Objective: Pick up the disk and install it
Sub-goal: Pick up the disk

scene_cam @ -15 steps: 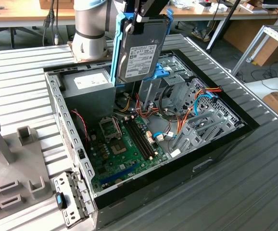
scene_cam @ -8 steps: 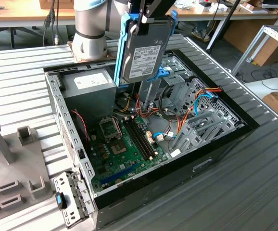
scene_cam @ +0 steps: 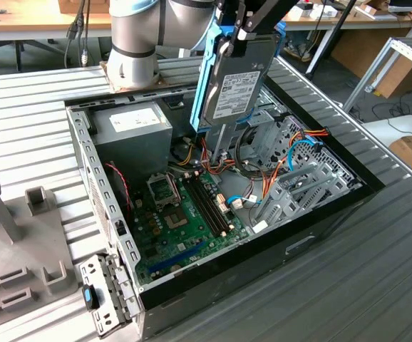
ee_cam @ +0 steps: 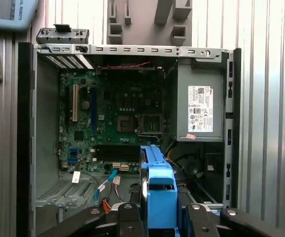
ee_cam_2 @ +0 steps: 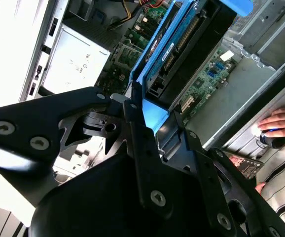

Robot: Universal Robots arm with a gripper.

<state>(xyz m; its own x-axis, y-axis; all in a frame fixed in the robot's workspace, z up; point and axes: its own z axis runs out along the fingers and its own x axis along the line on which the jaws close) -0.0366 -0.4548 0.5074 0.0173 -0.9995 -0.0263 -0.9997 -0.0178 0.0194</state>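
Right, the black robot gripper (scene_cam: 234,35) had its fingers pinching the upper end of the disk (scene_cam: 236,82), a flat silver-grey metal hard drive with white label and blue plastic rails. Disk hung on edge above the open black computer case (scene_cam: 277,253), touching nothing inside, over the gap beside the grey power-supply box (scene_cam: 131,128) near the case's far edge in the exterior view. On-edge hold probably kept the rails free for bay guides. A person's hand (ee_cam_2: 280,123) sat just outside a case wall.
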